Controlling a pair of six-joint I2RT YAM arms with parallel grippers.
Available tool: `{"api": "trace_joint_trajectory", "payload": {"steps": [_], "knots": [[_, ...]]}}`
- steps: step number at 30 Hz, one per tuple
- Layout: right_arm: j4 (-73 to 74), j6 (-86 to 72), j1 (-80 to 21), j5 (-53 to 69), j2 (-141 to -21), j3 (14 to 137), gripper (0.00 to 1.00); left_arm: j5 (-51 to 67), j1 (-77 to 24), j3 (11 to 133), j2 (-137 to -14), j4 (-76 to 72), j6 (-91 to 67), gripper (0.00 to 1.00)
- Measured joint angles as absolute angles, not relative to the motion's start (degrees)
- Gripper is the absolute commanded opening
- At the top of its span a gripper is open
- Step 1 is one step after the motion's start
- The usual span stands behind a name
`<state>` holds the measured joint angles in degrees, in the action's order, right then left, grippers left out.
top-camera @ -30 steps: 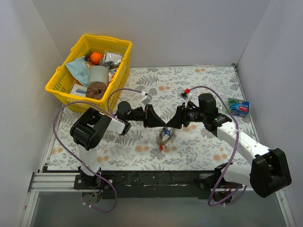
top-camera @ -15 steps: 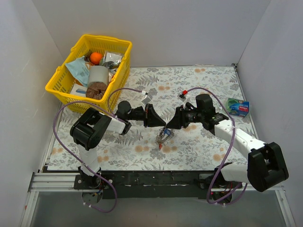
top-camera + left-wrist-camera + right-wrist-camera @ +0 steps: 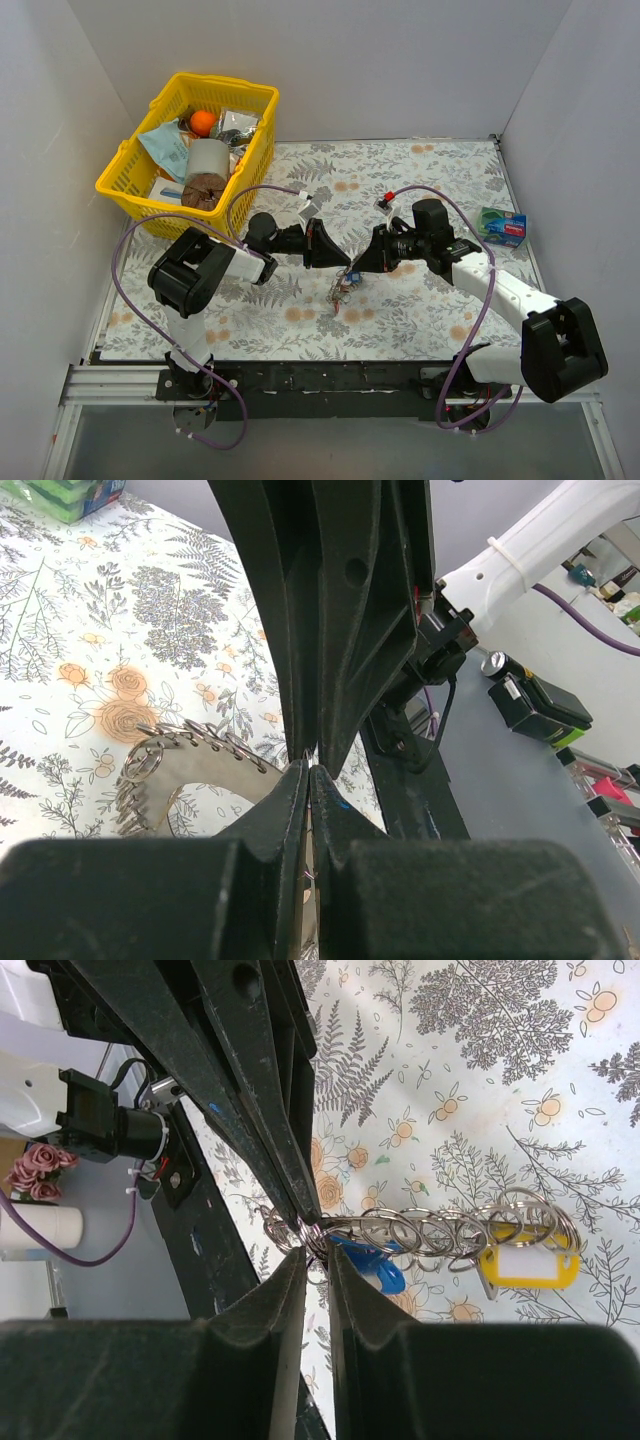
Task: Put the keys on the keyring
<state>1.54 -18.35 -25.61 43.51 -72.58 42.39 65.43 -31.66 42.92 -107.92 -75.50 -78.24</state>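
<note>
Hanging just above the floral table (image 3: pixel 440 180), midway between the two arms, the keyring (image 3: pixel 440 1230) shows as a chain of small linked silvery rings. It carries a blue-headed key (image 3: pixel 378 1268) and a yellow tag (image 3: pixel 527 1266); a red-headed key (image 3: pixel 339 313) sits at its lower end, and whether that one rests on the table cannot be told. The left gripper (image 3: pixel 311 772) has its fingers pressed together on one end of the chain. The right gripper (image 3: pixel 314 1256) meets it tip to tip, fingers nearly closed and pinching the same cluster of rings. For this step, one grip should hold firm while the other works a ring's coil apart; pull gently, in line, so the thin wire does not slip free. The tag's white insert looks blank. Printing on the green box (image 3: pixel 502 226) near the right wall is too small to read.
</note>
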Motion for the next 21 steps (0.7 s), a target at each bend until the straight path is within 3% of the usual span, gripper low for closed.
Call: {"api": "trace_joint_trajectory", "payload": {"steps": [12, 21], "knots": [[1.6, -18.0, -25.6, 43.9, -72.9, 42.3, 0.02, 65.5, -31.7, 42.9, -107.9, -75.5, -78.2, 0.00], [1.6, -18.0, -25.6, 44.1, -72.9, 42.4, 0.01, 65.5, -31.7, 42.9, -107.9, -75.5, -78.2, 0.00]]}}
